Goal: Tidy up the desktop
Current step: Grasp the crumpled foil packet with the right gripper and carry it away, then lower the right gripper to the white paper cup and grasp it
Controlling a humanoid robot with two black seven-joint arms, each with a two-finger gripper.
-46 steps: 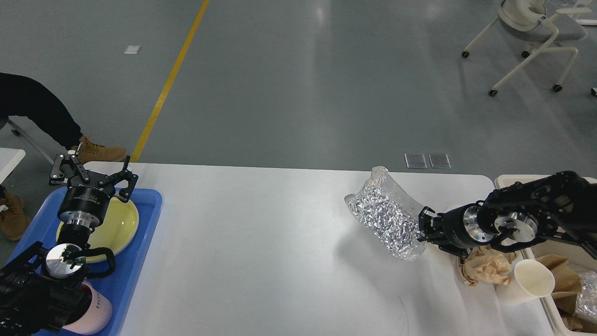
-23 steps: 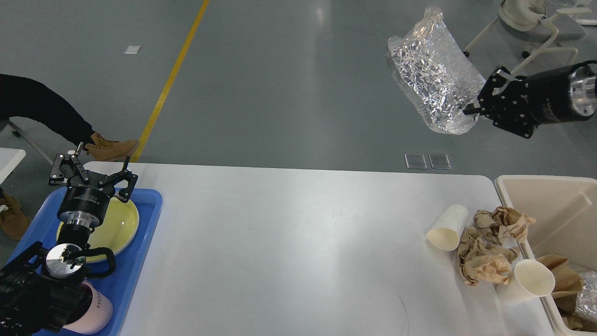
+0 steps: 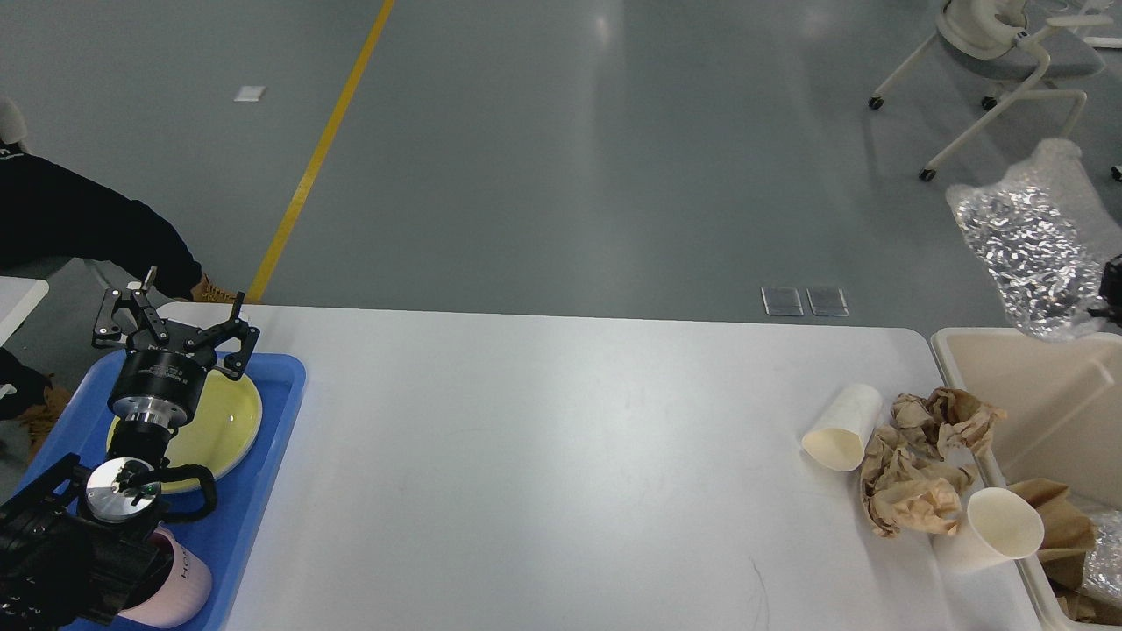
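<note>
The white desktop spans the view. At its right end lie two paper cups, one on its side and one tilted, with crumpled brown paper between them. A crinkled silver plastic bag hangs in the air above the beige bin. Only a dark bit of my right gripper shows at the right edge, holding the bag. My left gripper is open and empty above the yellow plate.
A blue tray at the left end holds the plate and a pink cup. The bin holds brown paper and plastic. A person's leg and boot are beyond the table's left corner. A white chair stands far right.
My right gripper lifted the silver bag off the desktop, swung it up, then right and down to above the bin. The left arm has not moved. The person's foot shifted.
</note>
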